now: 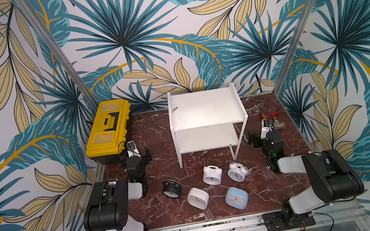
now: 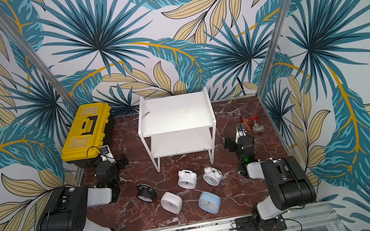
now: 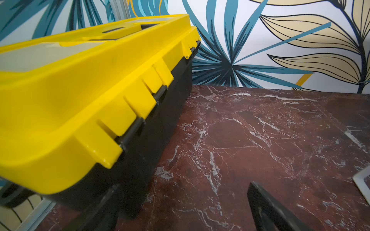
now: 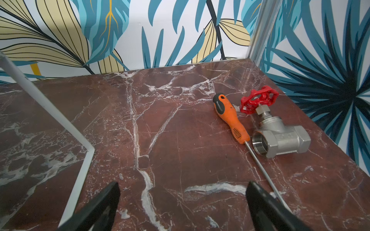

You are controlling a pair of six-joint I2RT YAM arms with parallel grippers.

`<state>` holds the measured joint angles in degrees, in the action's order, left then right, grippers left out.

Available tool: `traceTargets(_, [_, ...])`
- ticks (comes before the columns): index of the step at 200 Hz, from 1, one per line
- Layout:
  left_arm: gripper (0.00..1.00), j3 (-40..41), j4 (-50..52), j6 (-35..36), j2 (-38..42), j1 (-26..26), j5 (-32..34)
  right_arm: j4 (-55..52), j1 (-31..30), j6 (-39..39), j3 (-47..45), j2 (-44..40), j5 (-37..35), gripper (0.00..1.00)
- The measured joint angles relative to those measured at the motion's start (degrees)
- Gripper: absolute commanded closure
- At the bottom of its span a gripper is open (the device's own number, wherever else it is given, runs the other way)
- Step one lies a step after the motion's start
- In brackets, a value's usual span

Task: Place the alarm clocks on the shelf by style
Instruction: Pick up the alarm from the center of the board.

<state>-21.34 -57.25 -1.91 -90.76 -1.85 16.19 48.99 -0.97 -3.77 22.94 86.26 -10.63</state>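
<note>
You're idling with both arms out wide, left gripper (image 3: 186,216) and right gripper (image 4: 183,210) both gaping, holding nothing. The alarm clocks (image 1: 212,174) are all lying on the marble-look table (image 1: 157,138) in front of the white shelf (image 1: 204,110), nothing on its boards yet. I'd be reaching for the black twin-bell clock (image 1: 171,187) first: pinch the round body, not the bells. The white square clock (image 1: 198,197) and light blue clock (image 1: 236,197) are looking smooth and slippery, so squeeze the flat sides.

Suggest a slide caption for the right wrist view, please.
Open right gripper above the marble table, orange screwdriver and red-handled valve lying nearby.
</note>
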Motion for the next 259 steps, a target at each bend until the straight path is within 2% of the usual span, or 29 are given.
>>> traceTargets(125, [0.00, 0.00, 0.07, 0.00, 0.07, 0.00, 0.22, -1.14, -0.11, 0.17, 0.11, -0.61, -1.20, 0.00])
traceTargets(133, [0.00, -0.02, 1.51, 0.07, 1.18, -0.07, 0.68, -7.61, -0.37, -0.81, 1.20, -3.63, -3.39, 0.01])
traceTargets(144, [0.00, -0.20, 7.37, 0.00, 5.97, -1.31, 4.22, -22.93, -0.68, -4.98, 5.77, -11.04, -6.62, 0.01])
traceTargets(159, [0.00, -1.99, 18.99, -2.75, 18.01, -3.82, 10.80, -39.41, -0.74, -11.34, 15.10, -21.79, -8.33, 0.01])
traceTargets(171, [0.00, -7.13, 31.82, -9.38, 28.22, -5.14, 14.34, -45.66, -0.83, -17.31, 18.95, -29.68, -9.77, 0.01])
traceTargets(190, [0.03, -17.29, 49.35, -20.90, 38.71, -5.46, 16.96, -55.87, 0.74, -25.24, 18.43, -39.91, -9.64, 0.27])
traceTargets(198, [0.03, -20.24, 54.84, -24.39, 41.20, -5.62, 16.65, -61.07, 1.38, -27.36, 17.99, -40.96, -8.39, 0.36])
traceTargets(217, [0.03, -22.75, 65.33, -30.80, 44.41, -7.08, 13.99, -73.55, 0.15, -29.29, 17.92, -39.67, -3.96, 0.46])
traceTargets(241, [0.04, -22.40, 76.30, -35.39, 43.87, -10.73, 7.43, -86.60, -6.32, -29.66, 19.12, -40.65, -0.39, 0.48])
traceTargets(259, [0.05, -21.88, 80.59, -37.51, 43.54, -12.52, 1.49, -90.86, -12.90, -29.66, 20.59, -43.01, 0.94, 0.46])
